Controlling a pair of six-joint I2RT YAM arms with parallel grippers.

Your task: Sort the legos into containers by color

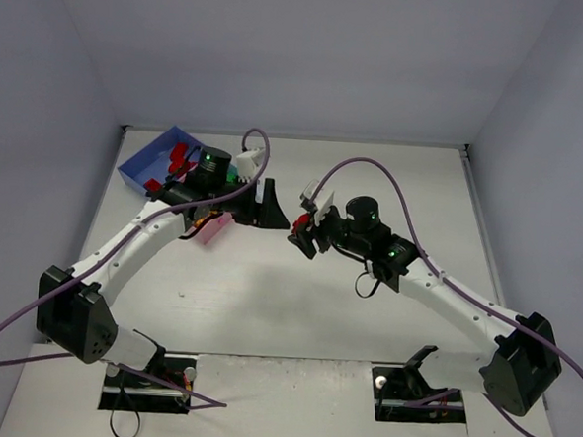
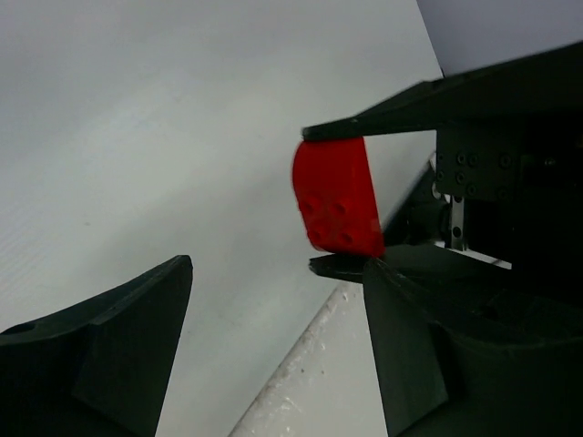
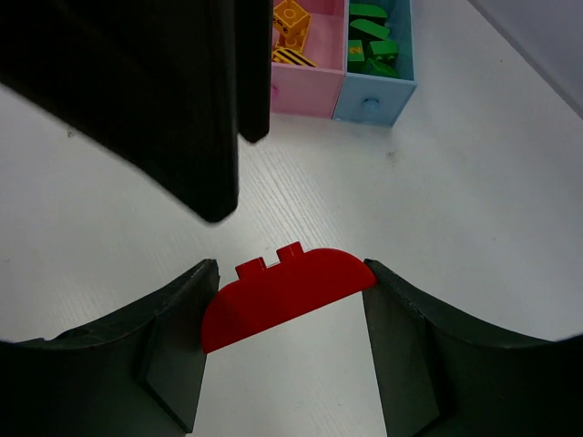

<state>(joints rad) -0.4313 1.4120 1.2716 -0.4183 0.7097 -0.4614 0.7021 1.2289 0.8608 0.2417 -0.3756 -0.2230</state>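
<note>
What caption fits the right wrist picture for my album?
The right end effector grips a red lego, tray beyond.

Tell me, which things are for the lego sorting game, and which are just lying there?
For the job:
- red arch lego, held in the right gripper
- left gripper, open
- tray with red bricks, yellow bricks and green bricks inside

Just lying about:
- purple cables
- table
</note>
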